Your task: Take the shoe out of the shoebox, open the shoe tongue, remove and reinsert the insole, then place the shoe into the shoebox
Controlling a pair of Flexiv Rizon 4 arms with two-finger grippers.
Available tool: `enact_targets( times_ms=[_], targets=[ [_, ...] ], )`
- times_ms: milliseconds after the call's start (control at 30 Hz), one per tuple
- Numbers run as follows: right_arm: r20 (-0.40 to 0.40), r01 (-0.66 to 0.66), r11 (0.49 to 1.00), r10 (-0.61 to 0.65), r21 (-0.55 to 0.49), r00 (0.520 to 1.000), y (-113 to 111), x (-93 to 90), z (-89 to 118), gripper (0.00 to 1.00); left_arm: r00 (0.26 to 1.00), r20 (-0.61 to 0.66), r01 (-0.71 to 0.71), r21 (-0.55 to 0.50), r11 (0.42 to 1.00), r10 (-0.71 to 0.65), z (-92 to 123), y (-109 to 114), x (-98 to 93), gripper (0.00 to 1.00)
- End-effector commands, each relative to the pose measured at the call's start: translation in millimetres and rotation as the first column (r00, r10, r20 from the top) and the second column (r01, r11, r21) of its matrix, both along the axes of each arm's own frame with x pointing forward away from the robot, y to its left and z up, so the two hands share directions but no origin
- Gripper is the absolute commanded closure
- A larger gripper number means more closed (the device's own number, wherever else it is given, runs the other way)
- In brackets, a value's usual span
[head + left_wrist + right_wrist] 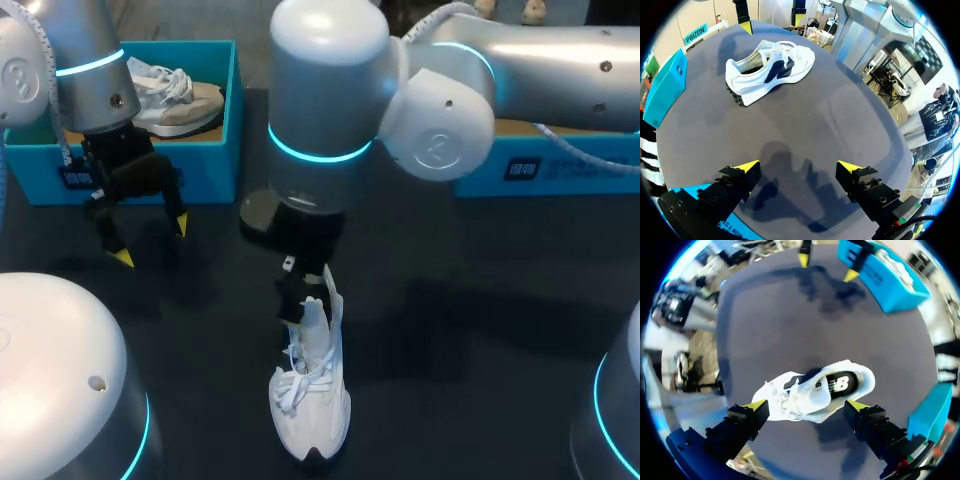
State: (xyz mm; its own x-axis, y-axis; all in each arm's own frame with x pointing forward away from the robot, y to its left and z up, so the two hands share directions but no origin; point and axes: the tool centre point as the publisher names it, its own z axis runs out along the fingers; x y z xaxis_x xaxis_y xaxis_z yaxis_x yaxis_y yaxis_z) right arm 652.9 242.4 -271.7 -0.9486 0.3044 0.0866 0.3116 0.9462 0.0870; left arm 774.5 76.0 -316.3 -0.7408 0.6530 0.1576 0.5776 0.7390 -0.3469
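Observation:
A white shoe [312,405] with a dark side patch stands on its sole on the dark table, toe toward the near edge. It also shows as the white shoe [770,67] well ahead of my left gripper. My right gripper [303,298] hangs just above its heel; from the wrist, the shoe [810,390] lies under the right gripper [807,405], whose fingers stand wide apart and open, the dark insole showing in the shoe's mouth. My left gripper [150,238] is open and empty in front of the teal shoebox [215,150].
A second pale shoe [175,95] lies inside the teal shoebox. Another teal box [560,168] sits at the back right under my right arm. My right arm's large elbow hides the table's middle back.

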Motion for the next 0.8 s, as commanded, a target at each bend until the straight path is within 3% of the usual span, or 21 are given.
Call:
enact_targets(
  times_ms=[33, 400, 800],
  targets=[
    [-0.002, -0.175, 0.984, 0.175, -0.044, 0.985, -2, 16.2, -1, 0.0, 1.0, 0.002, 0.001, 0.002, 1.0, -0.001, 1, 1, -0.7, 0.0],
    [0.082, -0.271, 0.956, 0.281, -0.112, 0.956, 3, 59.9, -6, 0.0, 1.0, 0.002, 0.001, 0.002, 1.0, -0.001, 1, 1, -0.7, 0.0],
    [0.106, -0.323, 0.939, 0.335, -0.116, 0.936, 4, 93.1, -36, 0.0, 1.0, 0.002, 0.001, 0.002, 1.0, -0.001, 1, 1, -0.7, 0.0]
  ],
)
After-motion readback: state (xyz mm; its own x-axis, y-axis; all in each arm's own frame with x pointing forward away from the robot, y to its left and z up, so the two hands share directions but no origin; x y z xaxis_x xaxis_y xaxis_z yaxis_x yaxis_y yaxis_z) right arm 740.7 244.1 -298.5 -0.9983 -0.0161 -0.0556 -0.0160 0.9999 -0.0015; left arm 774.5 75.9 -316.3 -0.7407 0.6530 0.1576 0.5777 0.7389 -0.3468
